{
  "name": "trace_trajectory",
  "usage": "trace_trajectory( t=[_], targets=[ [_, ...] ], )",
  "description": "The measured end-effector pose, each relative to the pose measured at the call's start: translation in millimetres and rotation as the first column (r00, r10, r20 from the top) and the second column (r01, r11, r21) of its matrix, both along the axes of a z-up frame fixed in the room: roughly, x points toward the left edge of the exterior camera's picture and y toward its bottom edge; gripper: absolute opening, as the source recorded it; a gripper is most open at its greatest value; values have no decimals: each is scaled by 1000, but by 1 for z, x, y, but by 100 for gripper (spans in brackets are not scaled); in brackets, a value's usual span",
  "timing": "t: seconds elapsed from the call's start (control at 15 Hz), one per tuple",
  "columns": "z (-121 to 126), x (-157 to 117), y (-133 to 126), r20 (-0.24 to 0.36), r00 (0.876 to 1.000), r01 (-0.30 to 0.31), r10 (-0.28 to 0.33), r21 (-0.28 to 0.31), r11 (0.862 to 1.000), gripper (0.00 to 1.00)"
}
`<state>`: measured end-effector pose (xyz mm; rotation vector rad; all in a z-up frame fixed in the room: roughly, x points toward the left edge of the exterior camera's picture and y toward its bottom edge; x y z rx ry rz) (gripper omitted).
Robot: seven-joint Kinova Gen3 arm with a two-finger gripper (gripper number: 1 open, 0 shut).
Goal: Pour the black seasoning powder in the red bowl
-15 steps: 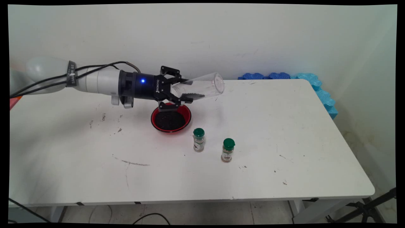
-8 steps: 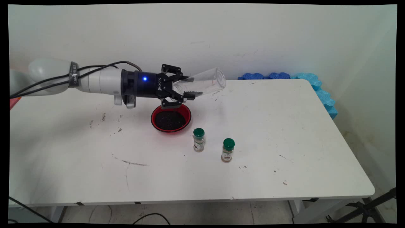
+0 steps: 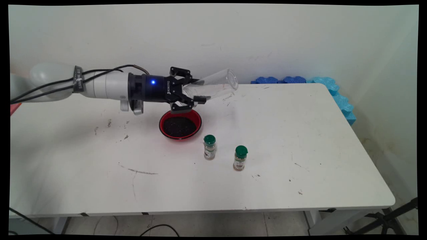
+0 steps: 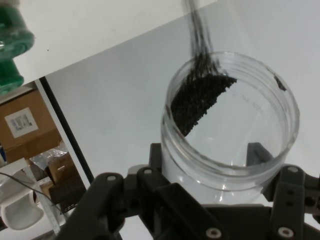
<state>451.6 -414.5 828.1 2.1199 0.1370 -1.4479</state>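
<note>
One clear jar (image 3: 213,87), main view: held sideways in the black gripper (image 3: 190,95), fingers pinched on its mouth end, open mouth tilted slightly downward and pointing back toward the arm. A little dark granular matter lies inside near the gripped end. One red bowl (image 3: 180,124) with dark contents, directly beneath the gripper, resting on the white table (image 3: 300,140). Two small spice bottles with green caps, past the bowl on the camera's side: the first (image 3: 209,147) just beside the bowl, the second (image 3: 240,158) a little farther off. Blue foam pieces (image 3: 320,83) beyond the jar's base, at the table's far corner.

Hand view: clear jar (image 4: 235,135) clamped between the fingers (image 4: 295,200), dark granules (image 4: 200,100) banked against its inner wall. One green cap (image 4: 12,45) at the upper left edge.
</note>
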Motion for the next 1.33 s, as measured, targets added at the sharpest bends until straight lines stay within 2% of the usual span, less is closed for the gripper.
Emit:
trace_trajectory(
  t=[1.33],
  targets=[
    [3, 5, 0, 5, 999, -38, 38, 3, 999, 0]
  ],
)
